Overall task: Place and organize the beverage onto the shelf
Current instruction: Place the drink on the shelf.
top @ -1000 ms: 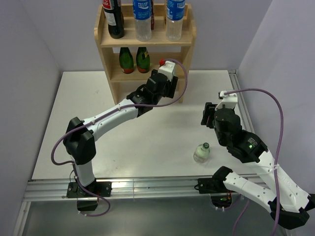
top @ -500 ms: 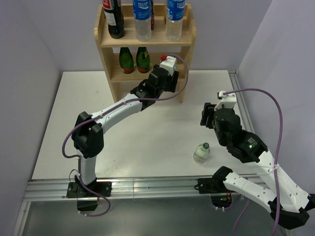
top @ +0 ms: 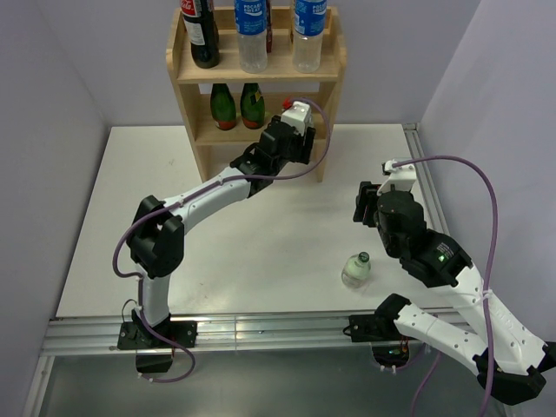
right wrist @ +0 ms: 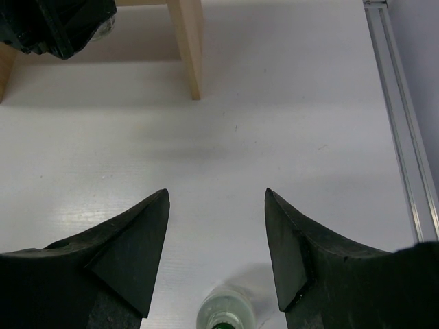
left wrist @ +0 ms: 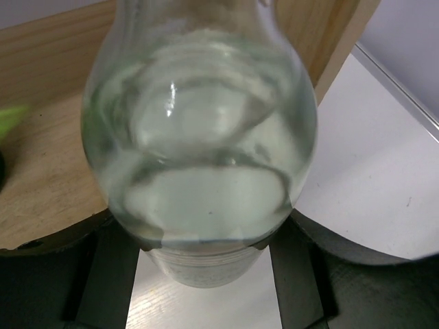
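The light wood shelf (top: 330, 65) stands at the back of the table. Its top tier holds a dark cola bottle (top: 202, 35) and two clear blue-label bottles (top: 252, 39). The middle tier holds two green bottles (top: 236, 106). My left gripper (top: 287, 120) is at the right end of the middle tier, shut on a clear bottle with a red cap (top: 286, 108). That bottle (left wrist: 199, 144) fills the left wrist view between the dark fingers (left wrist: 103, 274), over the shelf board (left wrist: 41, 171). My right gripper (top: 363, 203) is open and empty above a small clear green-capped bottle (top: 357, 270), which also shows in the right wrist view (right wrist: 225, 314).
The right shelf leg (right wrist: 188, 48) stands on the white table ahead of my right gripper (right wrist: 216, 205). A metal rail (right wrist: 401, 130) runs along the table's right edge. Grey walls close in both sides.
My left arm has pushed the clear bottle forward into the shelf's middle tier over the last second, with little motion in the last half. The right arm and table bottle are unmoved.
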Tool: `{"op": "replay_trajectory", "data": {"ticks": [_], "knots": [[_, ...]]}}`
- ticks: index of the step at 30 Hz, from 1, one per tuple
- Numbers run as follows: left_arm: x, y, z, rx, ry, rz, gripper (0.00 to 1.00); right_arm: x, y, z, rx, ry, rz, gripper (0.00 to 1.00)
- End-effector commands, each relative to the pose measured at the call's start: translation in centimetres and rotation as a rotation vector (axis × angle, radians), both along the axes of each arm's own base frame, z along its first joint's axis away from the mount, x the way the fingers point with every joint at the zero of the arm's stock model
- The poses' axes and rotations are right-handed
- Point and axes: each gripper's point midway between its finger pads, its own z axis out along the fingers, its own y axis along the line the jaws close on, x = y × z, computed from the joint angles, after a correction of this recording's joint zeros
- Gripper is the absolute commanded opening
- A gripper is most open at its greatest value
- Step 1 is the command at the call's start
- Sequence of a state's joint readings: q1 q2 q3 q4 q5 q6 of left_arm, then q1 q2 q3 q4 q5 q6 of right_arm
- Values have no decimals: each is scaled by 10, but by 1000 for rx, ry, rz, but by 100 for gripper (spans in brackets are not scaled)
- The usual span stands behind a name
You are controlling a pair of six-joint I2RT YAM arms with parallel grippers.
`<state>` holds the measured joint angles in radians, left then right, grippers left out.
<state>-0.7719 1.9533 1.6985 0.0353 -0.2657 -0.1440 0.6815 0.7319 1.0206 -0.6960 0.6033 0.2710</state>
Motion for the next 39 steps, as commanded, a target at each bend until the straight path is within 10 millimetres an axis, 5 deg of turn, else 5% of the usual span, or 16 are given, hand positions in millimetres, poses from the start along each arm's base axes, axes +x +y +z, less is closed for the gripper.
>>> {"op": "replay_trajectory", "data": {"ticks": [1, 24, 39], "knots": [[-8, 13, 134, -270, -277, -5, 0, 4, 2, 4, 10, -22, -2, 65], [-18, 25, 173, -303, -354, -3, 0, 7, 4, 1, 3, -10, 4, 65], [18, 5, 136, -243, -335, 24, 0, 7, 5, 2, -1, -7, 10, 65]]}}
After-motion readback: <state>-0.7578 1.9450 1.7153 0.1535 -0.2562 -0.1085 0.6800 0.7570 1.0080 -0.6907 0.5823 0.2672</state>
